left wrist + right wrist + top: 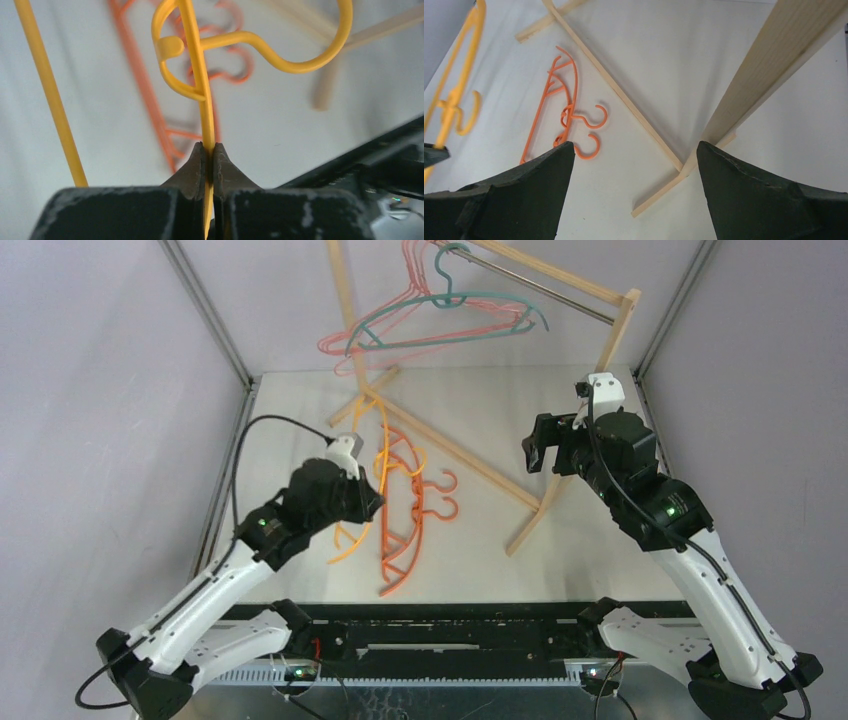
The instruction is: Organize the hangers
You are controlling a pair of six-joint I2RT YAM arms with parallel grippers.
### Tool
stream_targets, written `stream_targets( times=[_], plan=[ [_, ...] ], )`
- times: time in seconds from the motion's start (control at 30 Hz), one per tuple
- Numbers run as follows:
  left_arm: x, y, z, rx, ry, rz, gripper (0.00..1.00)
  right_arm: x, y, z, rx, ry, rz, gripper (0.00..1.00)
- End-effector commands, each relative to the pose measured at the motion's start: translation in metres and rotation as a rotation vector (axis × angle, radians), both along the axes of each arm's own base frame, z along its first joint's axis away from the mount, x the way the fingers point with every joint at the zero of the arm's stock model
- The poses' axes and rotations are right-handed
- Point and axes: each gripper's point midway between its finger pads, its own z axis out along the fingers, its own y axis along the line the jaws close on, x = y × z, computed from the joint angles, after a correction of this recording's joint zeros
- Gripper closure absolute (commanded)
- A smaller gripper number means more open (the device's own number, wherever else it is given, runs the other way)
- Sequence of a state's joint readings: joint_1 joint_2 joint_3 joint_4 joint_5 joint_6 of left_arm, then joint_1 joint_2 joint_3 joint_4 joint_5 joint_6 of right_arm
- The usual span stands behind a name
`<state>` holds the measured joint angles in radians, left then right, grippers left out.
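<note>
My left gripper (366, 496) is shut on the bar of a yellow plastic hanger (382, 445) and holds it off the table. In the left wrist view the jaws (209, 150) pinch the yellow bar (199, 75), with its hook up right. Two orange hangers (405, 540) lie on the table beside it and also show in the right wrist view (555, 97). A teal hanger (445, 305) and pink wire hangers (470, 332) hang on the rack's rod. My right gripper (535, 450) is open and empty above the rack's foot (634, 150).
The pale wooden rack stands across the back of the table; its floor bar (450, 450) runs diagonally and its right leg (774, 60) rises beside my right gripper. The metal rod (545, 285) is at the top. Grey walls close in both sides.
</note>
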<state>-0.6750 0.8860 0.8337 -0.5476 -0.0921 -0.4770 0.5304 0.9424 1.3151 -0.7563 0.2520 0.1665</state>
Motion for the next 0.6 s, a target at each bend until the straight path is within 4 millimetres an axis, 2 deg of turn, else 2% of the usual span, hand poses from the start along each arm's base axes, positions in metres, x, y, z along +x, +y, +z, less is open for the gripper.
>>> stream_targets(
  times=[0.0,0.13,0.23,0.33,0.4,0.47,0.57],
  plan=[
    [-0.023,-0.044,0.058,-0.094,-0.029,-0.318,1.00,0.001,0.000,0.012,0.040,-0.038,-0.008,0.00],
    [-0.031,-0.088,0.111,-0.248,-0.056,-0.542,1.00,0.001,-0.006,0.014,0.040,-0.049,-0.037,0.00],
    [-0.030,-0.115,0.146,-0.340,-0.086,-0.663,1.00,0.001,-0.008,0.017,0.041,-0.061,-0.048,0.00],
    [-0.022,-0.142,0.185,-0.445,-0.109,-0.766,1.00,0.000,-0.014,0.021,0.037,-0.078,-0.078,0.00],
    [-0.015,-0.159,0.207,-0.513,-0.106,-0.834,1.00,0.001,-0.027,0.022,0.022,-0.087,-0.139,0.00],
    [-0.005,-0.171,0.237,-0.591,-0.127,-0.879,1.00,-0.001,-0.037,0.023,0.010,-0.096,-0.190,0.00],
    [0.009,-0.182,0.277,-0.699,-0.153,-0.925,1.00,-0.003,-0.042,0.024,-0.001,-0.101,-0.203,0.00]
  ],
)
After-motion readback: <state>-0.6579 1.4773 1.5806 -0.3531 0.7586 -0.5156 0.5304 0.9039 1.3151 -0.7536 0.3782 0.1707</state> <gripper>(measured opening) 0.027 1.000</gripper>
